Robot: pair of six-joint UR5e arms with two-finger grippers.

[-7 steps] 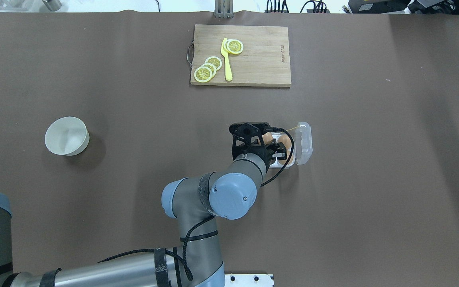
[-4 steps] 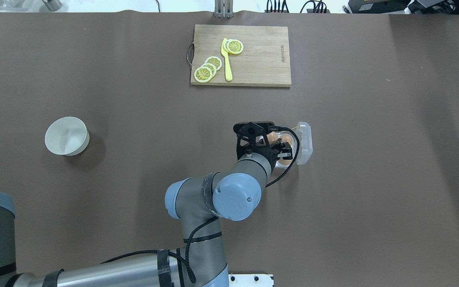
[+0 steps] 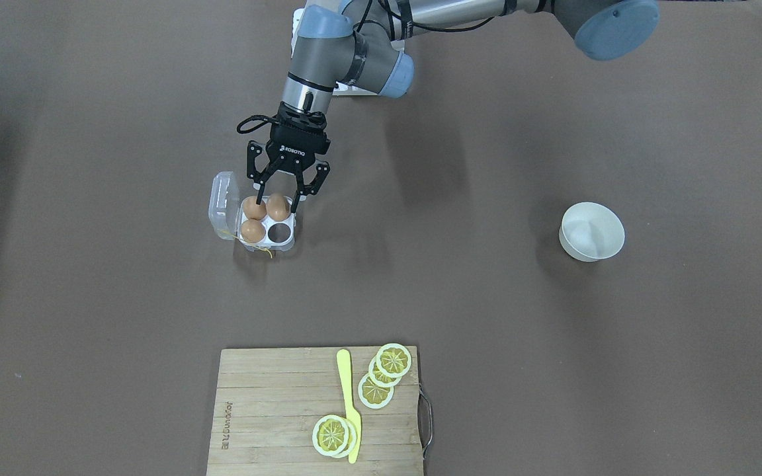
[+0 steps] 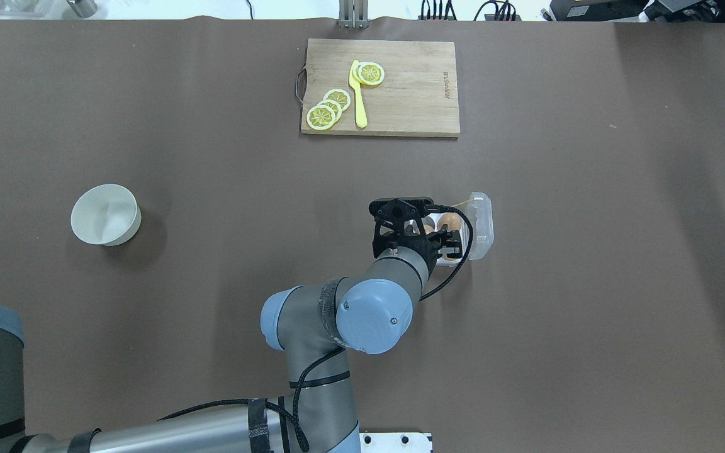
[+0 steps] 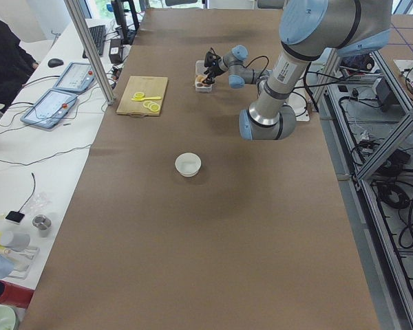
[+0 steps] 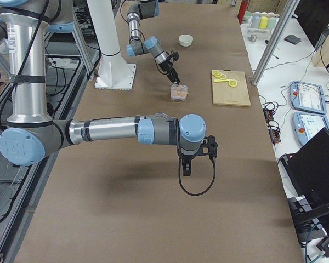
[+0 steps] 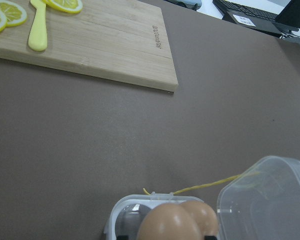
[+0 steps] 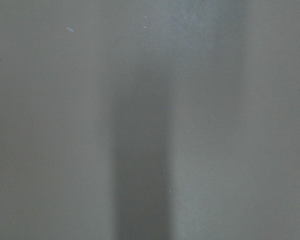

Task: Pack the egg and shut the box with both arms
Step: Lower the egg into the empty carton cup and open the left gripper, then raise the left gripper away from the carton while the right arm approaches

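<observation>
My left gripper (image 3: 278, 200) hangs at a slant over the egg carton (image 3: 292, 246) with its jaws spread, one on either side of the egg (image 3: 278, 209) in the near-left cell. From the front-facing view I judge a sliver of gap at each side, so I take the egg as seated and let go, though the margin is slim. The finger (image 3: 261, 193) on the right stands in the narrow lane between this egg and the second egg (image 3: 253, 208) in the near-right cell. A third egg (image 3: 252, 231) sits far-right, and the far-left cell (image 3: 280, 231) is vacant. The lid (image 3: 221, 197) lies thrown open along the carton's right side, with a yellow string (image 7: 205, 186) trailing off the far edge. To finish this cleanly I would draw straight up, with no sideways drift, wrist roll or wider jaws, until the fingertips clear the egg crowns. Any nudge could tip the second egg or skid what looks like a light carton on the table (image 3: 487, 297). The right gripper (image 6: 186, 171) hangs well apart, with its jaws wide open. The white bowl (image 3: 591, 231) is far left, and the cutting board (image 3: 275, 410) is beyond.
</observation>
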